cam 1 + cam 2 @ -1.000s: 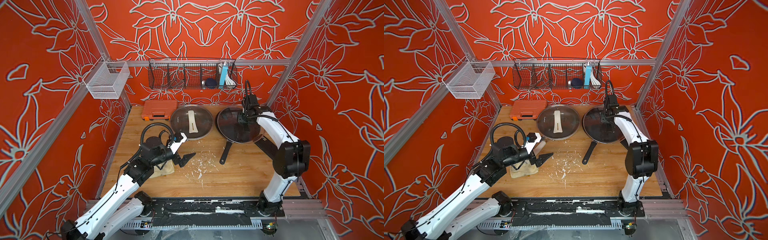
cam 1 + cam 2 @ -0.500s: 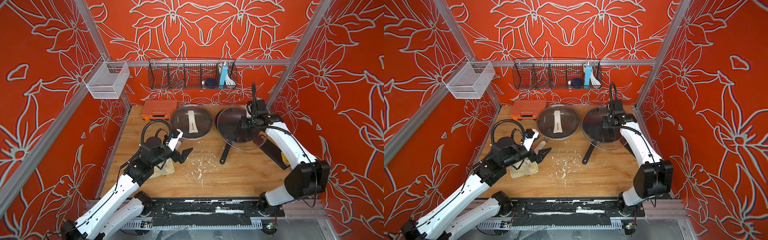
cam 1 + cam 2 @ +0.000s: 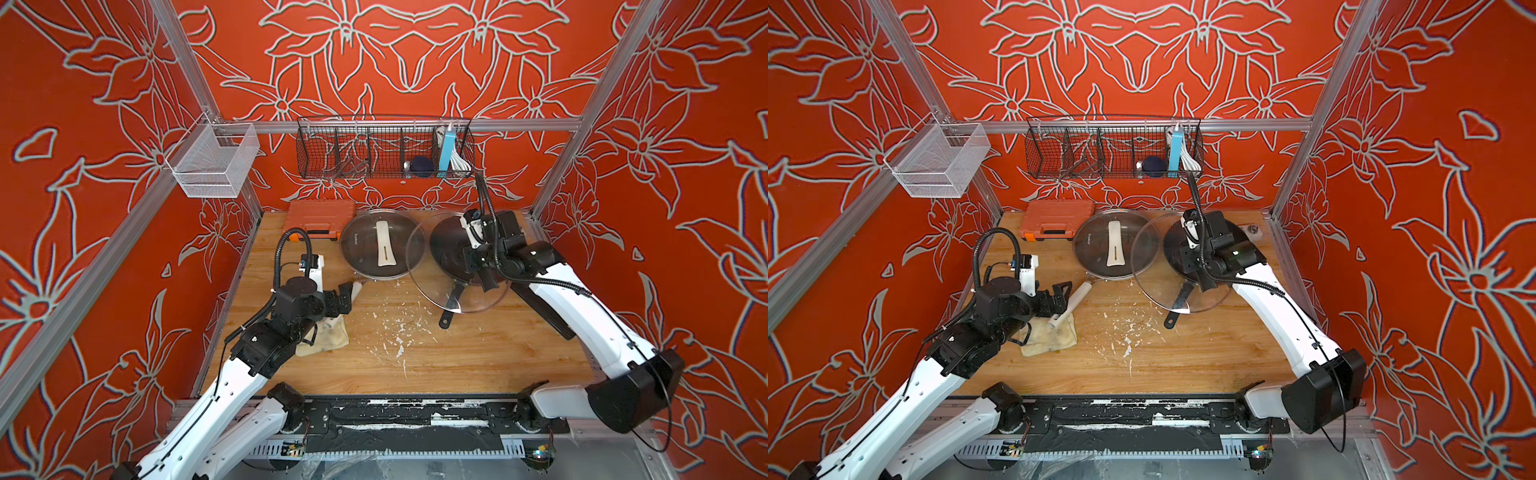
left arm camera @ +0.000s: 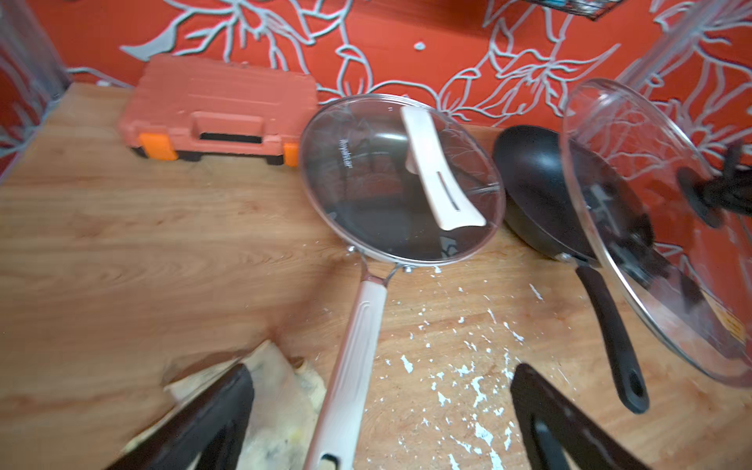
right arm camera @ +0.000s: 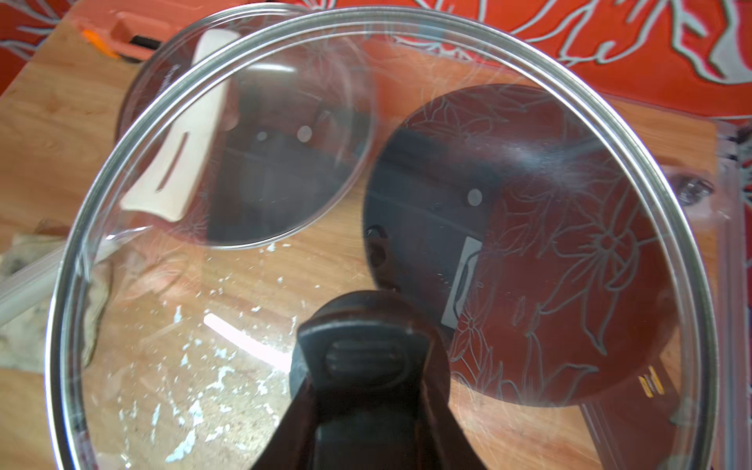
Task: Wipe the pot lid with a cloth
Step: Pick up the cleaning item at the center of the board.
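Observation:
My right gripper point(image 3: 484, 275) point(image 5: 368, 366) is shut on the black knob of the glass pot lid point(image 3: 428, 282) point(image 3: 1152, 270) point(image 5: 529, 244). The lid hangs tilted above the table, partly over the black frying pan point(image 3: 451, 245); it also shows in the left wrist view point(image 4: 635, 228). A crumpled beige cloth point(image 3: 328, 338) point(image 3: 1054, 334) point(image 4: 280, 390) lies at the front left, partly under my left arm. Well above its back edge, my left gripper point(image 3: 347, 296) point(image 4: 380, 374) stands open and holds nothing, with a white pan handle point(image 4: 358, 337) lying below it.
A second pan with its own glass lid and white grip point(image 3: 380, 245) sits at the back middle. An orange tool case point(image 3: 322, 214) stands behind it on the left. Wire baskets point(image 3: 384, 151) hang on the back wall. White flecks point(image 3: 395, 328) dot the wooden table.
The right arm has lifted the lid off the black pan, tilted it and carried it forward and left. The open left gripper has drawn back a little over the white handle.

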Tool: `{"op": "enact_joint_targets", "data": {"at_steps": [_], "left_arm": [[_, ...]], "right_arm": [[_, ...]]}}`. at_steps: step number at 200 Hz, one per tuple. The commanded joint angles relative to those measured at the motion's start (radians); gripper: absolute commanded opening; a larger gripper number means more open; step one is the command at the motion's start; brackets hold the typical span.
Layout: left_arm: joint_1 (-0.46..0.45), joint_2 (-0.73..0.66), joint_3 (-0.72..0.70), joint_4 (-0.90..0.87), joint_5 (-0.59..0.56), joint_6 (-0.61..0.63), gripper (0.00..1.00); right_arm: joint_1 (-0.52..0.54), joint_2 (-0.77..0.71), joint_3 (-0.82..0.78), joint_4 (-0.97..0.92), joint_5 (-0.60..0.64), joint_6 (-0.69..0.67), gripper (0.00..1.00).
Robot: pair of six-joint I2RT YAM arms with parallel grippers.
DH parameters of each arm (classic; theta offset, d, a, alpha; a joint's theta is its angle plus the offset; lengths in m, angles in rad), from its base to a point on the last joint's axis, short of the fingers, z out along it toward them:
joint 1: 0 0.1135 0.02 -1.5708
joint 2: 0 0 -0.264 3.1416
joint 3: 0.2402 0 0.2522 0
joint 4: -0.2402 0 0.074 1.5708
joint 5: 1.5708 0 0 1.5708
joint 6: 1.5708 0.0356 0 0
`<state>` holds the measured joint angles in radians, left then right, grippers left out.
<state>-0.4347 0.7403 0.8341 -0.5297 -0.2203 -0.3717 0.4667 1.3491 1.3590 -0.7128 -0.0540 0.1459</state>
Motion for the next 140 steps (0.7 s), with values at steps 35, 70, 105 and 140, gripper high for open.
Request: {"op": "enact_joint_targets", "data": {"at_steps": [35,70,105,140], "left_arm": [[0.244,0.08,0.025,-0.163,-0.003,-0.264,0.99],[0.354,0.178,-0.018,-0.172,0.102,-0.341,0.99],[0.377,0.292,-0.082,-0.166,0.126,-0.435,0.99],[0.381,0.42,-0.102,-0.149,0.147,-0.476,0.96]], "right_arm": [[0.079,-0.053,0.016,0.19,-0.07,-0.05,0.0],[0.107,-0.045,0.029,0.198,-0.097,-0.059,0.0],[0.12,-0.066,0.013,0.21,-0.107,-0.072,0.0],[0.121,-0.09,-0.001,0.217,-0.095,-0.079,0.0]]}}
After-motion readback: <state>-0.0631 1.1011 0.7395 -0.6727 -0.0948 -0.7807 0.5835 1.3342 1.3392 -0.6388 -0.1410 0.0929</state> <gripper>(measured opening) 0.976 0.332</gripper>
